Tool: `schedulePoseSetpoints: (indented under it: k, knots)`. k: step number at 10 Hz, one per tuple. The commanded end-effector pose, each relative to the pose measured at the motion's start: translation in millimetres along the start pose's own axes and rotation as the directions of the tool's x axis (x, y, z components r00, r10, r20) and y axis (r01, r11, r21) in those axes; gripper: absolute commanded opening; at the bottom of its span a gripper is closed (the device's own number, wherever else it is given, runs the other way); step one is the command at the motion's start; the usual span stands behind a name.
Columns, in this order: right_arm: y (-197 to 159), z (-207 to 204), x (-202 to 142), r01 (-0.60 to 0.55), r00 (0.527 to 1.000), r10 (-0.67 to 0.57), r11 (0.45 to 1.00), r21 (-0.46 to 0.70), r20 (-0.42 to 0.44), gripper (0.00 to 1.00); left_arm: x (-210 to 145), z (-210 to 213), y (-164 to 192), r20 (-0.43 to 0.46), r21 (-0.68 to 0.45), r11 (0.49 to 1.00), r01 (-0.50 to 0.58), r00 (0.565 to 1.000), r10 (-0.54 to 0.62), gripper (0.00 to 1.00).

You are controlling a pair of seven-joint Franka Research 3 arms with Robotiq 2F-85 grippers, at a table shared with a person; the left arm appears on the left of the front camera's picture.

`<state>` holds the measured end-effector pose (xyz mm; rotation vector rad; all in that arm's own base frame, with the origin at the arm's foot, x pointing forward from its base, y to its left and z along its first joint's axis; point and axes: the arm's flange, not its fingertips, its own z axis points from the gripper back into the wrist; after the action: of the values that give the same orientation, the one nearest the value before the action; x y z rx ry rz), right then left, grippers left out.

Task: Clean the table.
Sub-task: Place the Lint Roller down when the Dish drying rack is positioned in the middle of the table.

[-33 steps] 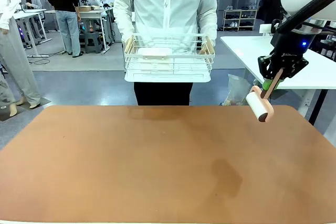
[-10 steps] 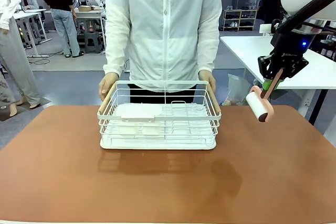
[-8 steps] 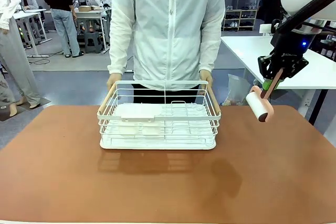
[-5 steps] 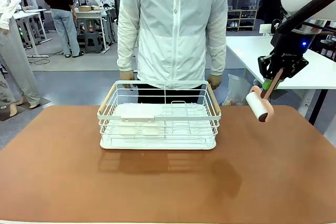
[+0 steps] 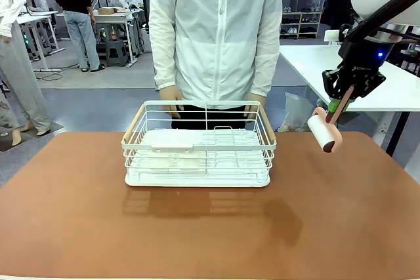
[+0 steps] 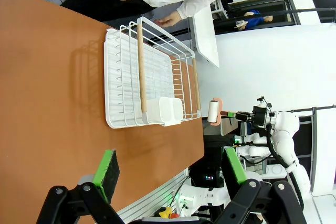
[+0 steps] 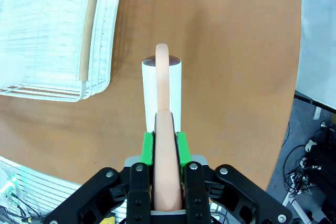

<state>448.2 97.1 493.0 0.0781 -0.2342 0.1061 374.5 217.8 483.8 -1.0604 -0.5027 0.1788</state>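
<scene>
Table (image 5: 79,214) cleaning is waiting on the basket, by the look of it: the reddish-brown top is spreading across the whole near foreground of the front view, and a white wire basket (image 5: 198,145) is sitting on its far middle, just in front of a person in a white jacket whose hands (image 5: 172,95) are hanging near the basket's back rim without gripping it. The right gripper (image 5: 344,100) is hovering above the table's far right corner, jaws pinching the pink handle of a lint roller (image 5: 325,132) so that the white roll is dangling below, clear of the surface; my reading is that it is being kept high and off to the side so the person can work at the basket unobstructed. The right wrist view is showing what the front camera is not: the green pads (image 7: 148,148) are pressing flat on both sides of the handle, and the roll is hanging over bare tabletop beside the basket's wooden side rail. The left wrist view is giving the left gripper (image 6: 170,174), its jaws spread wide with nothing between them, held over the table's near edge, and it is also showing a small white holder (image 6: 164,111) at one end of the basket, which reads less clearly from the front.
</scene>
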Motion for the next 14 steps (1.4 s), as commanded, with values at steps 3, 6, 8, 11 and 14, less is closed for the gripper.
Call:
schedulePoseSetpoints:
  k: [3,6,8,11,14]
  knots:
    - [1,1,-1,-0.001,1.0,0.001,1.0,0.005,0.003,0.21,-1,2,-1,0.001,-0.018,1.0,0.006,1.0,-0.006,1.0]
    - [0,0,0,0.0,1.0,0.0,1.0,0.0,0.0,0.21,-1,2,-1,0.001,-0.018,1.0,0.006,1.0,-0.006,1.0]
    - [-15,11,22,0.31,0.948,-0.307,0.95,0.032,-0.086,0.21,-1,2,-1,0.001,-0.018,1.0,0.006,1.0,-0.006,1.0]
    - [-41,7,50,0.837,0.529,-0.82,0.547,-0.027,-0.218,0.21,-1,2,-1,0.001,-0.018,1.0,0.006,1.0,-0.006,1.0]
    - [-50,-26,52,0.998,0.056,-0.996,0.056,0.009,-0.074,0.21,-1,2,-1,0.001,-0.018,1.0,0.006,1.0,-0.006,1.0]
